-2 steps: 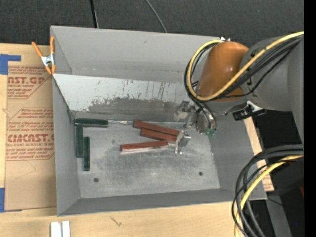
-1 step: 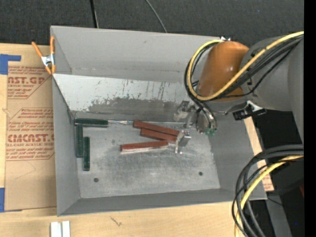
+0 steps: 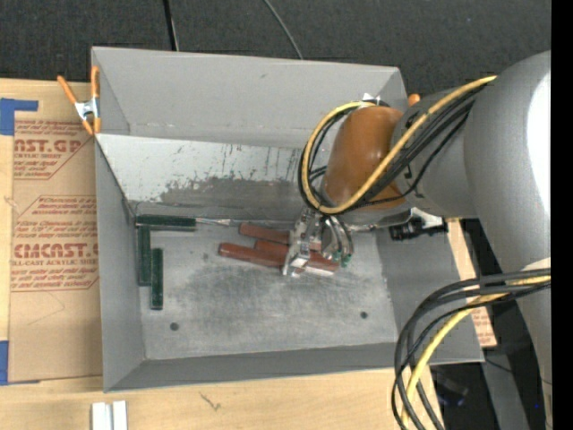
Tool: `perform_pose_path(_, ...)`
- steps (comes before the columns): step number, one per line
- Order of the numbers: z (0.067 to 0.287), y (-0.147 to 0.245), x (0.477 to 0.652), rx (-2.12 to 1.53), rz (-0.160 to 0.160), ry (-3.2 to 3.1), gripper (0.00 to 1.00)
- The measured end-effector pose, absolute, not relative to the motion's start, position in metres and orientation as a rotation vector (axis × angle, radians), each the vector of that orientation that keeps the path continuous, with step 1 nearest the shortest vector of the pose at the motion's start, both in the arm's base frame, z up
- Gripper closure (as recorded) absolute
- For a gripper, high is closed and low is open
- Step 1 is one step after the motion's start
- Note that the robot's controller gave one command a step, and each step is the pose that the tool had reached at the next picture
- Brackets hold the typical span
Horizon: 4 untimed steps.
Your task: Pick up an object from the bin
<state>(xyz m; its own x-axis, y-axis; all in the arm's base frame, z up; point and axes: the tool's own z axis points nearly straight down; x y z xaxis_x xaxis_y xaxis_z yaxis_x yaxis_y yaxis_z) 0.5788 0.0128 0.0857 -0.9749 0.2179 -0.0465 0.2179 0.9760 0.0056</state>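
Arm (image 3: 506,141) bulk comes first: a smooth, rounded grey housing fills the right of the view and reaches in over the bin. Yellow and black cables (image 3: 311,159) loop around its wrist, which wears a glossy orange-brown cover (image 3: 358,155) shaped like a dome.

The bin (image 3: 242,88) is grey sheet metal with sloping walls. Its back wall is streaked with pale scratches, and its flat floor is scuffed and dull.

The gripper (image 3: 309,256) is a small cluster of bright metal parts below the cover, low over the floor a little right of centre. Whether it is open or closed cannot be told, nor whether it has hold of anything.

Its tip is at the right end of three red-brown bars, flat and square-ended. The lowest bar (image 3: 251,253) lies almost level across the middle of the floor. The other two sit just behind it, close alongside.

Well apart, by the left wall, lie three dark green flat bars: a level bar (image 3: 166,224), a long upright bar (image 3: 143,258) meeting it in an L, and a bar of about the same length just beside that.
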Motion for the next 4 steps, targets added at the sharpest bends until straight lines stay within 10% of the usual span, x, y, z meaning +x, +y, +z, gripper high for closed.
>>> perform_pose_path(1, 0.086, 0.013, 0.579, 0.339, 0.001, 3.076, 1.00)
perform_pose_path(4, 0.204, 0.020, 0.574, 0.304, 0.000, 3.134, 1.00)
